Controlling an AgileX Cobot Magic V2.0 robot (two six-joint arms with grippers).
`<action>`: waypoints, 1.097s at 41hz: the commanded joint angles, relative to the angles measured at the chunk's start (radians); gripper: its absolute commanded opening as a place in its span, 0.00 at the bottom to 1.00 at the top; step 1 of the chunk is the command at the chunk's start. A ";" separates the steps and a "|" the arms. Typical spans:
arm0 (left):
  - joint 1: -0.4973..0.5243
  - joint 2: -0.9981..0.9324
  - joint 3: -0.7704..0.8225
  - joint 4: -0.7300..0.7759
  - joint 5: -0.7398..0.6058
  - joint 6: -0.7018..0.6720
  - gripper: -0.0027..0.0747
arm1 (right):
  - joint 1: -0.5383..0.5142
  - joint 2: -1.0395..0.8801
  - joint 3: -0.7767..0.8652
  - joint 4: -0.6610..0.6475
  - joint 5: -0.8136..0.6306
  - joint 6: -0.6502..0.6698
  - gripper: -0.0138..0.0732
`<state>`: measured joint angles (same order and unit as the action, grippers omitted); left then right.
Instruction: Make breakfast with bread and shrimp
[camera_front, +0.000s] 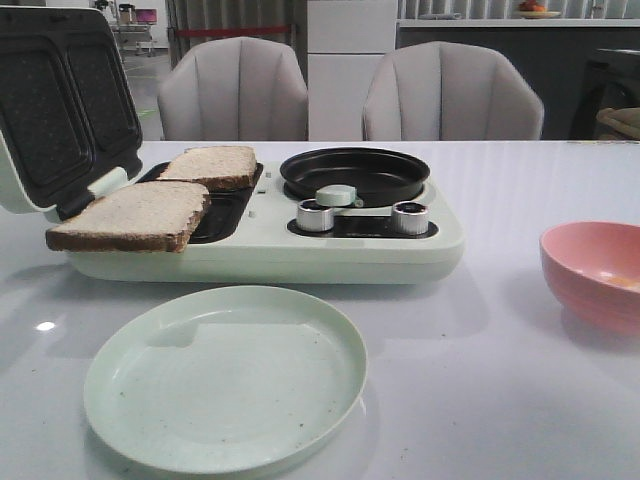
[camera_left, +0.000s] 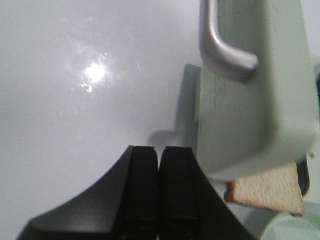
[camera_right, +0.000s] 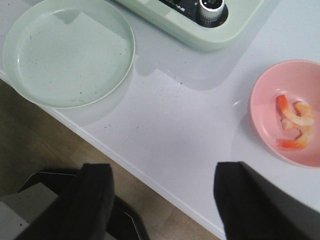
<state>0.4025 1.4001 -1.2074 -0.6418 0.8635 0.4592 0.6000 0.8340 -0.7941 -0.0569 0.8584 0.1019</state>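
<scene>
Two bread (camera_front: 135, 216) slices on open grill (camera_front: 300, 240), near slice overhanging edge. Shrimp (camera_right: 295, 125) in pink bowl (camera_right: 265, 100) on bench (camera_right: 190, 125), plate (camera_right: 70, 55) bare. Left hand (camera_left: 159, 185) fully closed, empty; right hand (camera_right: 162, 200) wide open, empty. Judgement: square near slice onto grill; pick shrimp singly, gentle pinch.

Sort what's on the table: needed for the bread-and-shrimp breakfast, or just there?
Needed:
- bread slices on the open sandwich maker
- shrimp in the pink bowl
- green plate, likely for serving
- black pan, maybe for the shrimp

Just there:
- chairs
</scene>
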 joint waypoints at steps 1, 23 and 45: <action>-0.005 0.067 -0.085 -0.082 -0.088 0.005 0.16 | -0.001 -0.009 -0.027 -0.015 -0.056 0.001 0.76; -0.156 0.281 -0.277 -0.177 -0.071 0.064 0.16 | -0.001 -0.009 -0.027 -0.015 -0.056 0.001 0.76; -0.352 -0.052 -0.073 -0.170 -0.127 0.165 0.16 | -0.001 -0.009 -0.027 -0.015 -0.056 0.001 0.76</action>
<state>0.0889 1.4603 -1.3211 -0.7658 0.7956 0.5936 0.6000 0.8340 -0.7941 -0.0569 0.8584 0.1019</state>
